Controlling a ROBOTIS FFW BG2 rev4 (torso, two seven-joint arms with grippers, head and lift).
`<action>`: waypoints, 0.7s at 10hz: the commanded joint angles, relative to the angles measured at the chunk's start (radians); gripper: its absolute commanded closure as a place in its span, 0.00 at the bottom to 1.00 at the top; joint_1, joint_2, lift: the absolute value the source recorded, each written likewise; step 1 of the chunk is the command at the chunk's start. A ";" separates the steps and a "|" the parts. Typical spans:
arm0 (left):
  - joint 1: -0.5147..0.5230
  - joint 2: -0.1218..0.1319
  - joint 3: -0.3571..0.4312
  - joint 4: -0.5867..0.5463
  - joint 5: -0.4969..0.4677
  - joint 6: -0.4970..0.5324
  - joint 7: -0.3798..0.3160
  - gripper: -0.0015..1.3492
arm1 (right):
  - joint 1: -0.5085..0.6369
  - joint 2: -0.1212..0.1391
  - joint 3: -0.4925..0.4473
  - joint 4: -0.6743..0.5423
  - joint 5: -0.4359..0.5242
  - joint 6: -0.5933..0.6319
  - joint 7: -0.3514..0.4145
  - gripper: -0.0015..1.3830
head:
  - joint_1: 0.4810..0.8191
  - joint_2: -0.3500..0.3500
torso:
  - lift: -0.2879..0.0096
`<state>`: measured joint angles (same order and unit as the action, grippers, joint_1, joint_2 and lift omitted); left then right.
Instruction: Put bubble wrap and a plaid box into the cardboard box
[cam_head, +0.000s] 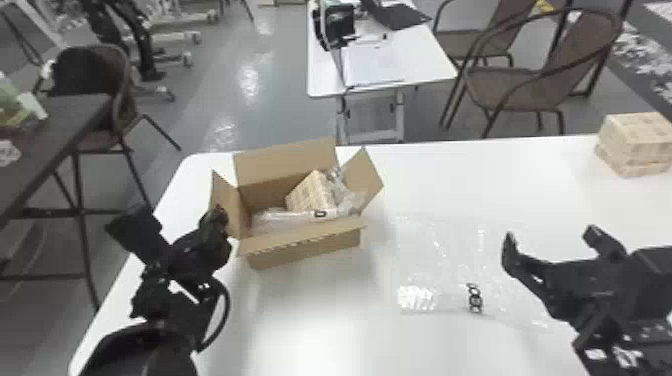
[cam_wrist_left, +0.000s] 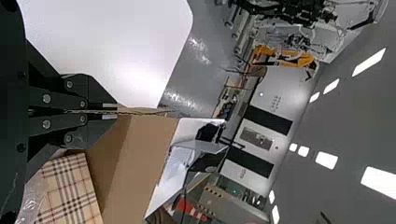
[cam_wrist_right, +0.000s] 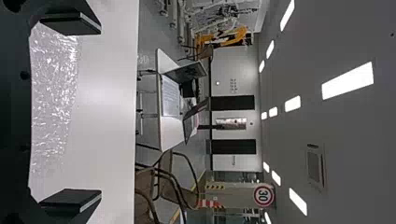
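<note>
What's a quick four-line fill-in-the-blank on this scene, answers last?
The plaid box sits ____ the cardboard box.
The left gripper has its fingers shut on a ____ of that cardboard box.
The right gripper has its fingers ____.
A sheet of bubble wrap lies on the white ____.

Missing words: inside; flap; open; table.
</note>
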<state>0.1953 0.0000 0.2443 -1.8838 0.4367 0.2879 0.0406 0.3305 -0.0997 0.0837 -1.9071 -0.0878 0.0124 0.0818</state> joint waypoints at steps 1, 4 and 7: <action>-0.010 -0.003 -0.007 0.037 0.014 -0.101 0.039 0.91 | -0.002 0.000 0.005 0.000 0.000 0.008 0.003 0.05 | 0.63 0.75 | 0.60; 0.024 -0.003 -0.033 0.048 0.007 -0.288 0.216 0.91 | -0.007 0.000 0.008 0.000 0.003 0.023 0.019 0.05 | 0.63 0.82 | 0.60; 0.090 -0.003 -0.112 0.078 0.042 -0.483 0.432 0.91 | -0.007 0.000 0.008 -0.003 0.006 0.026 0.022 0.05 | 0.63 0.89 | 0.60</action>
<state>0.2718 0.0000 0.1492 -1.8100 0.4707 -0.1626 0.4671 0.3236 -0.0997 0.0920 -1.9094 -0.0812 0.0367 0.1045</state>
